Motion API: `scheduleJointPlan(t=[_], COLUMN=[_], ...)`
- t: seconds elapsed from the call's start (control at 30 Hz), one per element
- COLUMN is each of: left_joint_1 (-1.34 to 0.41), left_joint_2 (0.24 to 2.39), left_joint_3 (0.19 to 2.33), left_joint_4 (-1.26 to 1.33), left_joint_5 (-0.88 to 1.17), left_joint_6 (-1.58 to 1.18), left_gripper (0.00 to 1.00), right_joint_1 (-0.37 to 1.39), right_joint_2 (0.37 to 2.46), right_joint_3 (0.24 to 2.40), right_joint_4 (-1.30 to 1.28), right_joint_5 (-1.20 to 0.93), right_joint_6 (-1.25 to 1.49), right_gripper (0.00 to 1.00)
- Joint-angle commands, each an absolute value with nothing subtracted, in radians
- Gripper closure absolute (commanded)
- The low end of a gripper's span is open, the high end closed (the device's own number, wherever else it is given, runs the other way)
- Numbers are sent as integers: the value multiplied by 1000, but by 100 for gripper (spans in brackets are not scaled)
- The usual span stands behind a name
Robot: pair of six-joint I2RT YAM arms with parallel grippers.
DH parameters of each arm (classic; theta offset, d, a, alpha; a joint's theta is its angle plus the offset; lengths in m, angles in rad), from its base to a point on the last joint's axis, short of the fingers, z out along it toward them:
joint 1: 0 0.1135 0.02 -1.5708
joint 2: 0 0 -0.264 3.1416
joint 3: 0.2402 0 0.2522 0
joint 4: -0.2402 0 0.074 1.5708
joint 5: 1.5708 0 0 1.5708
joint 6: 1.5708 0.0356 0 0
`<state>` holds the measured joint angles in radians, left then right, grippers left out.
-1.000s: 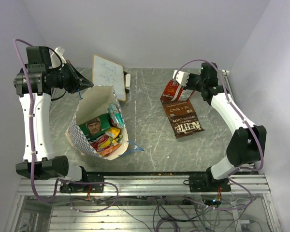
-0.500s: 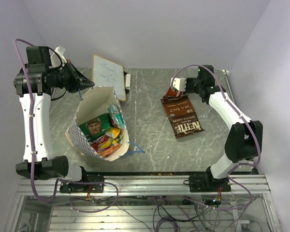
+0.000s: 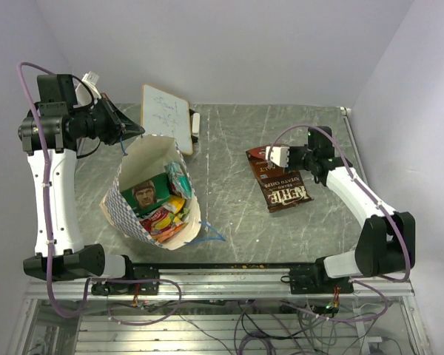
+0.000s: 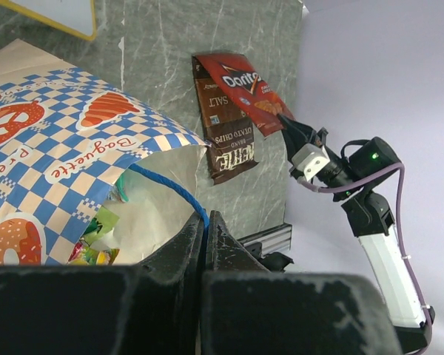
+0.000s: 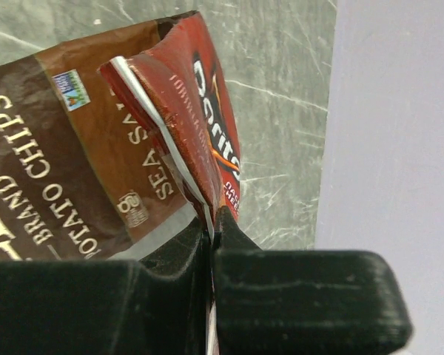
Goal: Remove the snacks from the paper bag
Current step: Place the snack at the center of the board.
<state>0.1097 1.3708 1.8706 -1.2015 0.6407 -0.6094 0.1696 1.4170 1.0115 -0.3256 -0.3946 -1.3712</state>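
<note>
Left pincer (image 4: 205, 225) is clamped on the blue handle of the paper bag (image 3: 117, 209), which stands at the left of the tabletop (image 3: 229, 214). It should hold that mouth wide, since green, yellow and red snacks (image 3: 161, 208) lie inside. Right pincer (image 5: 211, 222) grips a glossy red packet (image 4: 240, 85) by its edge, over the brown SEA SALT packet (image 3: 283, 189). Lower it flat, then release.

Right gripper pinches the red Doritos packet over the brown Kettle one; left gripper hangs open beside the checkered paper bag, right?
No: the left gripper is shut on the checkered paper bag at its blue handle, per the left wrist view; rest holds.
</note>
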Motion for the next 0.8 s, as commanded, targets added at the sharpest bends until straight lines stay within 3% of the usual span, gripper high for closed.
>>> scheduleJointPlan(t=[0.0,0.57,0.77], left_joint_1=[117,118,117], left_joint_2=[1345,1318,1272], left_joint_3=[1859,1785,1718], left_joint_4=[-1181,-1090,-1027], left_joint_5=[671,720,738], left_joint_6=[-593,-667,-718], left_gripper=[93,93,93], right_joint_1=[162,159,143], right_joint_2=[1352,1257,1174], right_joint_3=[949,692,631], right_joint_4=[-365,-320,-403], right_joint_5=[-422,-391,-450], right_joint_6=[-1346,-1289,-1182], right_gripper=[100,98,81])
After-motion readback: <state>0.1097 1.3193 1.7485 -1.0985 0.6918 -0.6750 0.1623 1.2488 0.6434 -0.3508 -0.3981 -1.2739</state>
